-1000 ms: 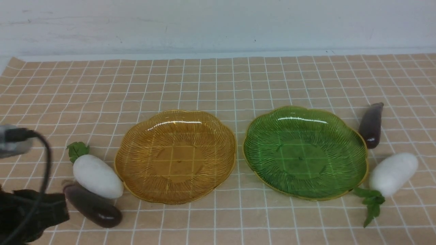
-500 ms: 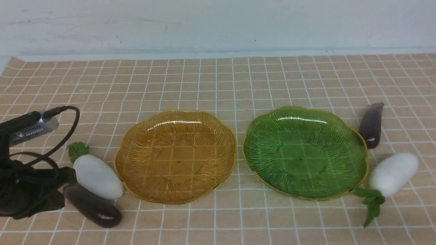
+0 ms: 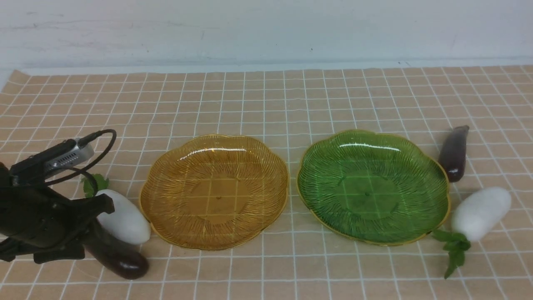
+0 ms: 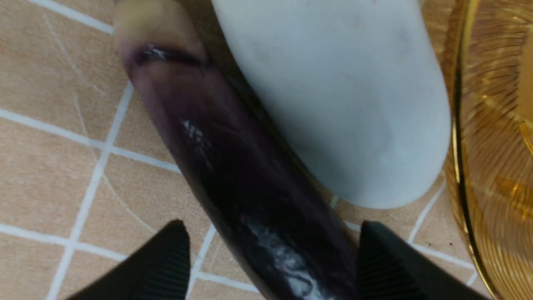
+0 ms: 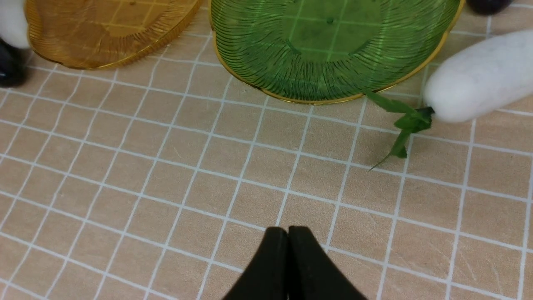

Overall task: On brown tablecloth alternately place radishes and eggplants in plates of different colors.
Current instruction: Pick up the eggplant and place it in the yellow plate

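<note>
1. The left tool (image 4: 272, 227) stands wide open with its two black ribbed fingers (image 4: 166, 262) on either side of the left eggplant (image 3: 125, 263). It grips nothing. One finger sits close against the glossy skin, though I cannot tell whether it touches. The other finger shows a strip of cloth between it and the eggplant.
2. The right tool (image 5: 287, 230) is closed, its fingers pressed flat together with nothing between them. It is over bare tablecloth (image 3: 266, 104), on the robot's side of the green plate (image 3: 372, 185).
3. There are two eggplants. The left eggplant lies on the cloth against the left radish (image 3: 127, 223). The right eggplant (image 3: 454, 152) lies just beyond the green plate's right rim.
4. There are two radishes. The left radish lies just beside the yellow plate (image 3: 214, 191), on its left. The right radish (image 3: 481, 212) lies to the right of the green plate, with its leaves reaching the rim.
5. There are two plates, yellow on the left and green on the right. They sit side by side in the middle of the cloth, and both are empty.
6. In the front view the left arm covers the left eggplant's stem end and part of the left radish. A black cable (image 3: 102, 148) crosses that radish's leaves.
7. The right tool is outside the front view.
8. The left wrist view cuts off the left radish's leafy end and the left eggplant's far tip.
9. The right wrist view shows only a dark sliver of the right eggplant at the frame edge.
</note>
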{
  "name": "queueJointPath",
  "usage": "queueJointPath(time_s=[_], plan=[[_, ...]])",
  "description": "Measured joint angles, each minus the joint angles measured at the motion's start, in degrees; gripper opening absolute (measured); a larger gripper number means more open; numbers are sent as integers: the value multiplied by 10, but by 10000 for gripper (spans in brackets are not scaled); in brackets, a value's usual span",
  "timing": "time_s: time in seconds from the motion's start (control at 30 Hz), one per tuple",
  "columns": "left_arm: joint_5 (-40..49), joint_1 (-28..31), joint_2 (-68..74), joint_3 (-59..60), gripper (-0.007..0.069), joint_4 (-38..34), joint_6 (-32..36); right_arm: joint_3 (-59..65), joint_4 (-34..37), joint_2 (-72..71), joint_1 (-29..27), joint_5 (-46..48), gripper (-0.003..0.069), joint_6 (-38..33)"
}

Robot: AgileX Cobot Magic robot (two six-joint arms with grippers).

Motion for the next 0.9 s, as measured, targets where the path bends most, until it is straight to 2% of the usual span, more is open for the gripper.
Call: queueJointPath(time_s=[0.13,0.67,0.83,0.9], plan=[[-6,0,21,0,517,-14,0,0,0,0,0,0,-14,0],[-9,0,50,-6,520,-31,0,0,0,0,0,-1,-14,0],[1,0,50,-9,444,-26,-1,0,0,0,0,-1,-14,0],[11,0,51,-11,348,-16,-6,0,0,0,0,-1,-14,1]])
